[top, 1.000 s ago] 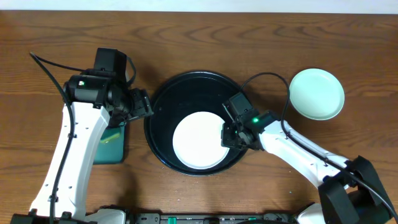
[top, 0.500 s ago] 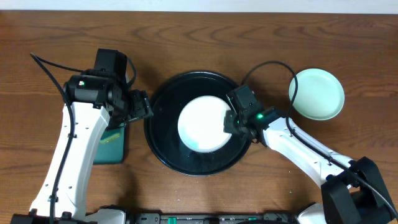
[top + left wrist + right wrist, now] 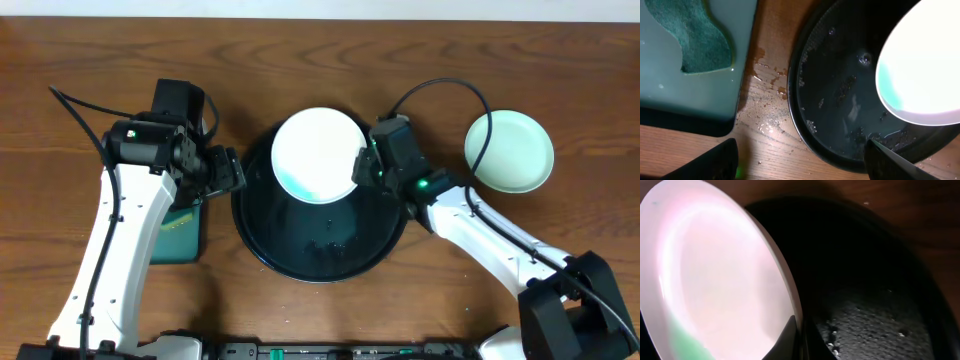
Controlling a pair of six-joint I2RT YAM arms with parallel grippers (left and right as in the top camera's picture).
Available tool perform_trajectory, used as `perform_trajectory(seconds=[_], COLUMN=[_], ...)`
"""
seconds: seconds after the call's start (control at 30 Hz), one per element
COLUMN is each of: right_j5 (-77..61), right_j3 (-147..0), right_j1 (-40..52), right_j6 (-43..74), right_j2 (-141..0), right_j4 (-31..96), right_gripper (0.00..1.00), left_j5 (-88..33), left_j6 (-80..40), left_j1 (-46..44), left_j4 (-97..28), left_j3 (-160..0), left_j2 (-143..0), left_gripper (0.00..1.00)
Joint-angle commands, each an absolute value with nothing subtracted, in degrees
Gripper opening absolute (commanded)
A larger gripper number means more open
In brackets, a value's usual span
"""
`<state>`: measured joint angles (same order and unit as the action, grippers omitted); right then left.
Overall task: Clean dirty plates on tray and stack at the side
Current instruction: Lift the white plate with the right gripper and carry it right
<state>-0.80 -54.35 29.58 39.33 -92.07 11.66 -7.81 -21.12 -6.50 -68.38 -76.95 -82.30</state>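
Observation:
My right gripper (image 3: pixel 364 168) is shut on the rim of the white plate (image 3: pixel 315 155) and holds it tilted above the far part of the black tray (image 3: pixel 262 250). A pale green tint shows at the plate's lower edge (image 3: pixel 888 92). In the right wrist view my fingers (image 3: pixel 801 332) pinch the plate's rim (image 3: pixel 715 280) over the wet tray (image 3: pixel 875 325). A mint green plate (image 3: pixel 509 150) lies on the table at the right. My left gripper (image 3: pixel 222 170) is open and empty beside the tray's left rim (image 3: pixel 797 120); its fingertips (image 3: pixel 800 160) show wide apart.
A teal rectangular tray (image 3: pixel 180 232) with a green sponge (image 3: pixel 695 37) sits left of the black tray, partly under the left arm. Water drops lie on the wood (image 3: pixel 767 92) between them. The right arm's cable (image 3: pixel 478 120) arcs over the mint plate.
My right gripper has lifted the white plate from the tray floor and carried it toward the far side, tilting it. The left arm has not moved.

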Motion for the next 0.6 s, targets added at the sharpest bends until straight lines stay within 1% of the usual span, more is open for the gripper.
perform_trajectory(seconds=[0.0,0.13,0.23,0.33,0.47,0.57], right_j5=[-13.32,-24.16,-28.93,-30.33,-30.22,-27.27], right_j3=[-54.98,-54.98,-55.0,-55.46,-57.54,-60.58], right_j1=[25.54,19.31,13.61,7.22,-1.72,-6.61], right_j6=[46.26,47.2,45.69,43.27,36.88,33.17], right_j2=[-91.07,-91.07,-91.05,-90.96,-90.96,-90.96], right_j4=[12.8,15.38,17.54,22.22,30.26,37.56], right_gripper=[0.01,0.01,0.01,0.02,0.02,0.02], left_j5=[-7.97,-7.97,-7.97,-7.99,-7.99,-7.99], left_j6=[-21.04,-21.06,-21.04,-21.06,-21.06,-21.06], left_j1=[-6.61,-6.63,-6.61,-6.61,-6.63,-6.61], left_j4=[-68.75,-68.77,-68.75,-68.75,-68.75,-68.75], left_j3=[-76.82,-76.82,-76.82,-76.82,-76.82,-76.82], left_j2=[-82.41,-82.41,-82.41,-82.41,-82.41,-82.41], left_gripper=[0.8,0.8,0.8,0.81,0.8,0.81])
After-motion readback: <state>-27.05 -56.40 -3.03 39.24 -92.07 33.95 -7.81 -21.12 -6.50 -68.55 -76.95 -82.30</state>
